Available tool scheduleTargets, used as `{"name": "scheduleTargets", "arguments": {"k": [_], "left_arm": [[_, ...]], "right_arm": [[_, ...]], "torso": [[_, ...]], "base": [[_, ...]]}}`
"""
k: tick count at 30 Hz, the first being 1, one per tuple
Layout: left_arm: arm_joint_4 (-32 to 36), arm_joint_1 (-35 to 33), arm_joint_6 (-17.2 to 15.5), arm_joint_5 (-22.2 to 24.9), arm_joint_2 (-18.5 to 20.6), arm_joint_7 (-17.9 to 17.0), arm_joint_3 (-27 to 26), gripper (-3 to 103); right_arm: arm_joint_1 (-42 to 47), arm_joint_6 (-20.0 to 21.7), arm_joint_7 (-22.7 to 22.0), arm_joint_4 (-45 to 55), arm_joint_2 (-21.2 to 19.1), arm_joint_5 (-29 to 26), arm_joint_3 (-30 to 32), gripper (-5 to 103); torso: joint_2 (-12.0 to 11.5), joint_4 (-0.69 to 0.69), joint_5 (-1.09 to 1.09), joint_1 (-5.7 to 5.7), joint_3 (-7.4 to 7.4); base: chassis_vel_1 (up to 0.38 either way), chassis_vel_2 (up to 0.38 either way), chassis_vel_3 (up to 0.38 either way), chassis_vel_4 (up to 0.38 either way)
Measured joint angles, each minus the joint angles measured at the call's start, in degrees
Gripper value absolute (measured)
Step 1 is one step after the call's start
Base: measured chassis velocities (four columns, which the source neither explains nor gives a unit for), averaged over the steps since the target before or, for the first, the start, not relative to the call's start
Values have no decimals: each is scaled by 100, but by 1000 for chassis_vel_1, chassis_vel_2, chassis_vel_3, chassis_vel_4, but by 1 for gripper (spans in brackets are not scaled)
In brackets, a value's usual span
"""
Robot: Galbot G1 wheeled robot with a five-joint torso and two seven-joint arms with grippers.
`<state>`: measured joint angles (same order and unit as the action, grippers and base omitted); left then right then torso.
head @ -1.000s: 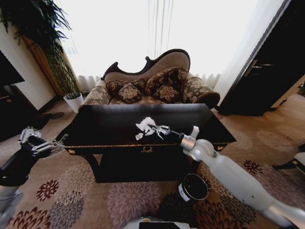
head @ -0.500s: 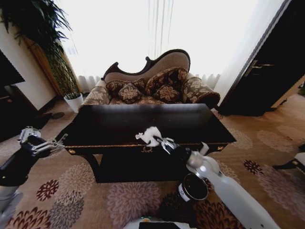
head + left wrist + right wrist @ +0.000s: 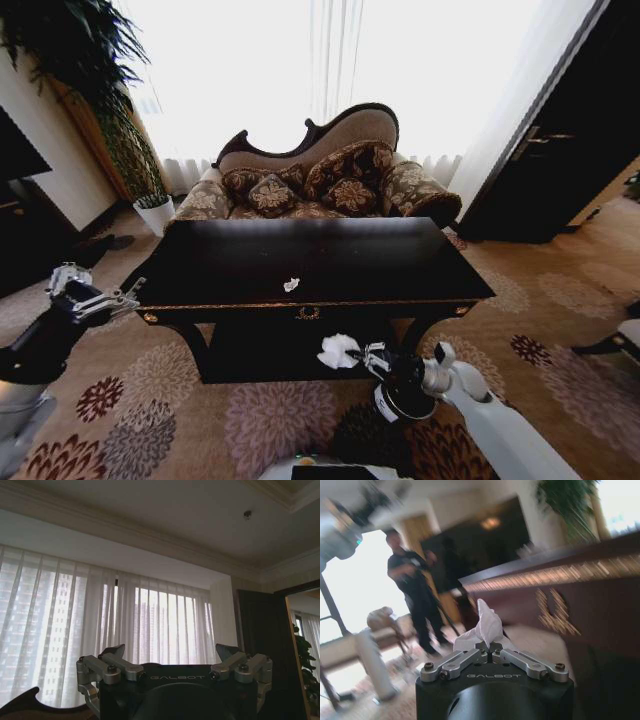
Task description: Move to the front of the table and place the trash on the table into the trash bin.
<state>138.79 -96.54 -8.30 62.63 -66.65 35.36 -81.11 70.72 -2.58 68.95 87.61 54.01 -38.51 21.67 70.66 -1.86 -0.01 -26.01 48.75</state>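
My right gripper (image 3: 358,355) is shut on a crumpled white paper ball (image 3: 338,350), one piece of the trash. It holds the ball below the front edge of the black table (image 3: 400,262), just left of the round dark trash bin (image 3: 405,392) on the carpet. In the right wrist view the white paper (image 3: 485,625) sticks up between the closed fingers of my right gripper (image 3: 487,649). A tiny white scrap (image 3: 291,285) lies on the table near its front centre. My left gripper (image 3: 95,295) hangs open at the left, away from the table; in the left wrist view my left gripper (image 3: 170,655) points at the ceiling and curtains.
A patterned sofa (image 3: 320,180) stands behind the table. A white plant pot (image 3: 155,212) sits at the back left beneath a tall plant. A dark door (image 3: 540,160) stands at the right. Floral carpet lies around the bin.
My right gripper has carried the white paper ball off the table top and down past its front edge to beside the trash bin. My left arm has shifted only slightly.
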Motion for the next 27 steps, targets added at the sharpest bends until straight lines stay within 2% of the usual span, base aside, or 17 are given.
{"name": "scheduleTargets", "arguments": {"k": [3, 6, 7, 10, 13, 15, 18, 19, 20, 22, 23, 24, 25, 27], "left_arm": [[-25, 7, 2, 27, 28, 0, -19, 100], [-33, 10, 2, 29, 34, 0, -20, 100], [-34, 13, 3, 29, 35, 0, -18, 100], [-34, 12, 3, 29, 31, 0, -15, 100], [-28, -12, 8, 25, 17, 1, -21, 100], [-25, -16, 9, 25, 15, 2, -28, 100], [-7, -32, 16, 24, -1, 2, -41, 100], [10, -45, 18, 19, -18, 4, -42, 100], [10, -45, 18, 19, -18, 4, -42, 100], [35, -71, 19, 13, -36, 5, -45, 100], [43, -83, 20, 12, -41, 5, -50, 100], [43, -83, 20, 12, -41, 5, -50, 100], [51, -106, 23, 12, -43, 6, -79, 100], [59, -128, 25, 16, -43, 6, -113, 100]], "right_arm": [[-189, -143, -474, -485, 41, 440, -186, 0], [-284, -183, -727, -687, 47, 715, -294, 0], [-398, -218, -959, -879, 50, 968, -375, 0], [-524, -232, -1205, -1080, 53, 1226, -433, 0], [-743, -253, -1631, -1523, 51, 2023, -469, 0], [-766, -267, -1764, -1605, 45, 2179, -493, 0], [-826, -205, -2657, -1937, 48, 2706, -671, 0], [-848, -9, -3330, -2063, 75, 2855, -787, 0], [-848, -9, -3330, -2063, 75, 2855, -787, 0], [-893, 286, -4168, -2263, 123, 2880, -956, 0], [-925, 364, -4434, -2361, 144, 2880, -1008, 0], [-925, 364, -4434, -2361, 144, 2880, -1008, 0], [-991, 456, -4830, -2557, 179, 2948, -1067, 0], [-1037, 505, -5125, -2719, 209, 3141, -1089, 0]], "torso": [[0, 0, 0, 0, 0], [0, 0, 0, 0, 0], [0, 0, 0, 0, 0], [0, 1, 0, 0, 0], [0, 1, -2, 0, 0], [0, 1, -1, 0, 0], [0, -1, 0, 0, 0], [0, 0, 0, 0, 0], [0, 0, 0, 0, 0], [0, 0, 1, 0, 0], [0, 0, 1, 0, 0], [0, 0, 1, 0, 0], [0, 0, 0, 0, 0], [0, 1, 0, 0, 0]], "base": [[0, 0, 0, 0], [0, 0, 0, 0], [0, 0, 0, 0], [0, 0, 0, 0], [0, 0, 0, 0], [0, 0, 0, 0], [0, 0, 0, 0], [0, 0, 0, 0], [0, 0, 0, 0], [0, 0, 0, 0], [0, 0, 0, 0], [0, 0, 0, 0], [0, 0, 0, 0], [0, 0, 0, 0]]}}
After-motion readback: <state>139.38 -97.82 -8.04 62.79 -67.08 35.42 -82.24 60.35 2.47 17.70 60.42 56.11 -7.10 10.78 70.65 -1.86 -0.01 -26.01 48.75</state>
